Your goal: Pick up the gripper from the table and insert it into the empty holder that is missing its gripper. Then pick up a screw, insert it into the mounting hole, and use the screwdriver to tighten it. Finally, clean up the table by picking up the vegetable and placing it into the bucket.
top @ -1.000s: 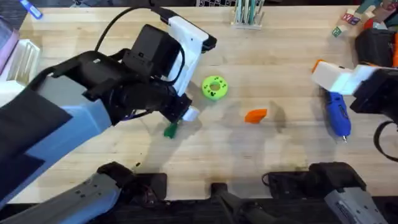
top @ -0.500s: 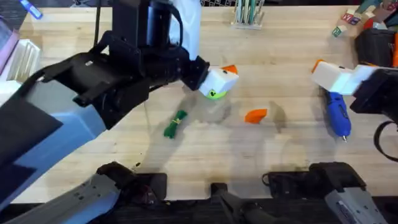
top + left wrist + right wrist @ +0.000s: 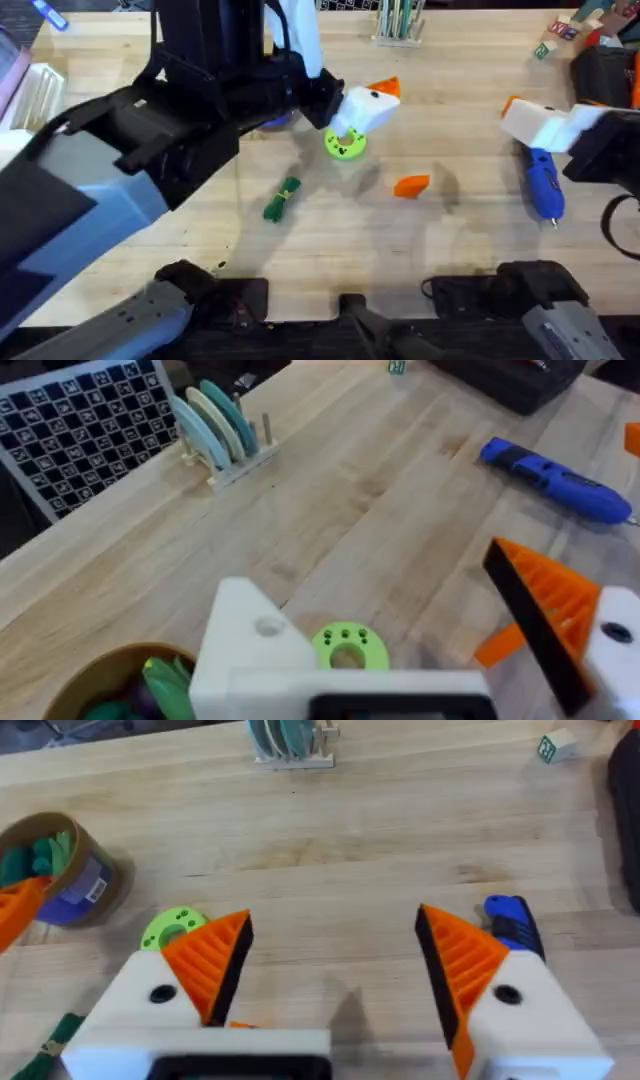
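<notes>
The loose orange gripper (image 3: 411, 185) lies mid-table, right of the dark green vegetable (image 3: 282, 198). My left gripper (image 3: 365, 105) hovers open above a lime ring (image 3: 345, 143). In its wrist view one finger is a bare white holder (image 3: 250, 645) with a hole; the other carries an orange pad (image 3: 545, 595). The bucket (image 3: 95, 680) sits close below it, blue-sided in the right wrist view (image 3: 75, 880). The blue screwdriver (image 3: 545, 185) lies at the right, just under my right gripper (image 3: 530, 115), which stands open (image 3: 332, 920) and holds nothing.
A plate rack (image 3: 225, 435) and a checkered board (image 3: 80, 425) stand at the table's far side. Small blocks (image 3: 560, 35) and a dark case (image 3: 605, 70) occupy the far right corner. Bare wood lies between the vegetable and the front edge.
My left arm has lifted and swung right, from over the vegetable to above the lime ring, leaving the vegetable lying uncovered. The right arm has not moved.
</notes>
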Robot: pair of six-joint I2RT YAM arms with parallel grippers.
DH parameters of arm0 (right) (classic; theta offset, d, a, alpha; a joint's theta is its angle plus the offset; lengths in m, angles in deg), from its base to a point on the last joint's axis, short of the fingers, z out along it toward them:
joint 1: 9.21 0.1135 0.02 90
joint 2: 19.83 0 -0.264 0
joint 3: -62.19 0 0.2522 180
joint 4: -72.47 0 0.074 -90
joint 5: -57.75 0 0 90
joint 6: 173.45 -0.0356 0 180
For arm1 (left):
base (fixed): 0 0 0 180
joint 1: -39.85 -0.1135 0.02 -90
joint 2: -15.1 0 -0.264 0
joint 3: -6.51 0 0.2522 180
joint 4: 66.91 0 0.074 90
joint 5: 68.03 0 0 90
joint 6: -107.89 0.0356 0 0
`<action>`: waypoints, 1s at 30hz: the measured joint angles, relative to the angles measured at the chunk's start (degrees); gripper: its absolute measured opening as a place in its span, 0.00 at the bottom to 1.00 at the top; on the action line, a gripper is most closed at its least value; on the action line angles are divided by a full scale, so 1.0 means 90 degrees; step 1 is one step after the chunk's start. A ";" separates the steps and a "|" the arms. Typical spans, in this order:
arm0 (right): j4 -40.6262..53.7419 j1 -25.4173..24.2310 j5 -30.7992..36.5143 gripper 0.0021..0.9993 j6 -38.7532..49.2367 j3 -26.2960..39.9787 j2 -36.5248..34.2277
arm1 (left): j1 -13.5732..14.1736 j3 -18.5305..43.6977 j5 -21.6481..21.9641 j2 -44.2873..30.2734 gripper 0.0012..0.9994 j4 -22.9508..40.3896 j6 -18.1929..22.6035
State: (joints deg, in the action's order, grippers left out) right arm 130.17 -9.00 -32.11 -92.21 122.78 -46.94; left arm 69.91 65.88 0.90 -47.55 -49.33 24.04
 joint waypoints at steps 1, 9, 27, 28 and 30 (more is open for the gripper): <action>0.0000 0.0000 0.0000 0.99 0.0000 0.0000 0.0001 | -0.0025 -0.0002 0.0046 0.0056 0.99 0.0002 0.0001; 0.0000 0.0000 0.0000 0.99 0.0000 0.0000 0.0002 | -0.0717 -0.0249 0.0201 0.1784 0.99 0.0292 0.0080; 0.0000 0.0000 0.0000 0.99 0.0000 0.0000 0.0001 | -0.1701 -0.4814 0.0319 0.6443 0.99 -0.2245 -0.0227; 0.0000 0.0000 0.0000 0.99 0.0000 0.0000 0.0001 | -0.1751 -0.4864 0.0316 0.6621 0.99 -0.2189 -0.0272; 0.0000 0.0000 0.0000 0.99 0.0000 0.0000 0.0000 | -0.1850 -0.4939 0.0298 0.6877 0.99 -0.2164 -0.0347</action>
State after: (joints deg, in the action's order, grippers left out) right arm 130.17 -9.00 -32.11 -92.21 122.78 -46.94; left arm 53.26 21.43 3.58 14.34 -68.80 20.92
